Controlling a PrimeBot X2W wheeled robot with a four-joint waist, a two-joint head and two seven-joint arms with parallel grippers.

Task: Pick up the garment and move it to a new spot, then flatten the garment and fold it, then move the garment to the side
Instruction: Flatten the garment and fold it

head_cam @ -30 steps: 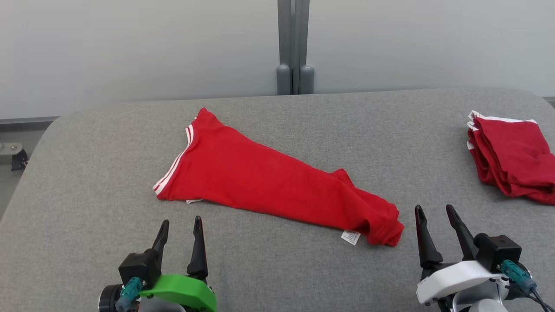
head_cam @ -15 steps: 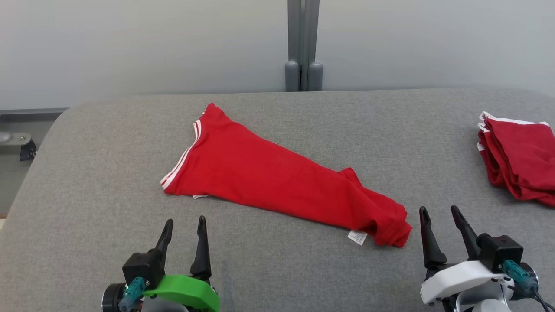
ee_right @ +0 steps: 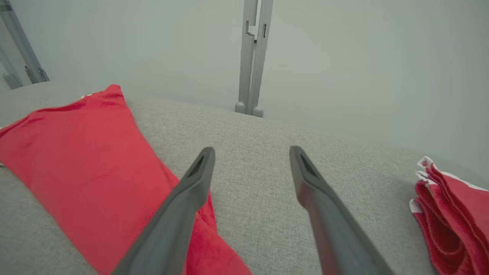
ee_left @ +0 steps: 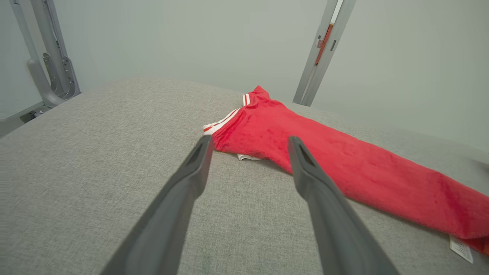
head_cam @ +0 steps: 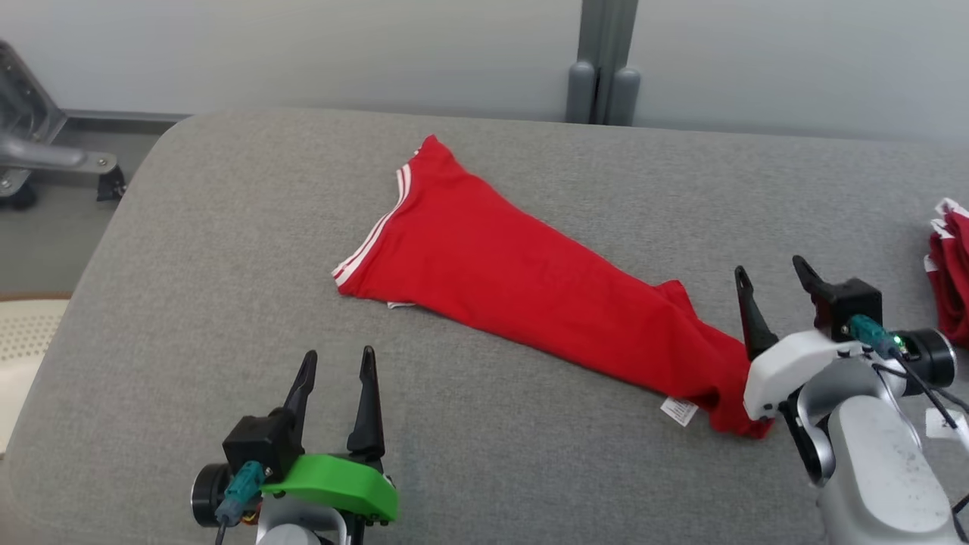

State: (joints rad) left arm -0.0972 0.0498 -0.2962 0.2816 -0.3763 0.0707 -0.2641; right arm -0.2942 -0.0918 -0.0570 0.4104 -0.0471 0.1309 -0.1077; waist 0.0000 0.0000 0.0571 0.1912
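Right gripper (head_cam: 769, 266), jaws apart like the left gripper (head_cam: 339, 353), has advanced; the red garment (head_cam: 530, 288) lies just left, likely the pickup.

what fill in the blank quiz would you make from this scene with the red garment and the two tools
1. The garment lying on the grey table is ____ with white stripes at one end.
2. The left tool and the right tool both have their jaws ____.
3. The garment's striped end lies nearer the ____ tool.
4. The pile of folded red cloth sits on the robot's ____ side.
Missing words: red; open; left; right
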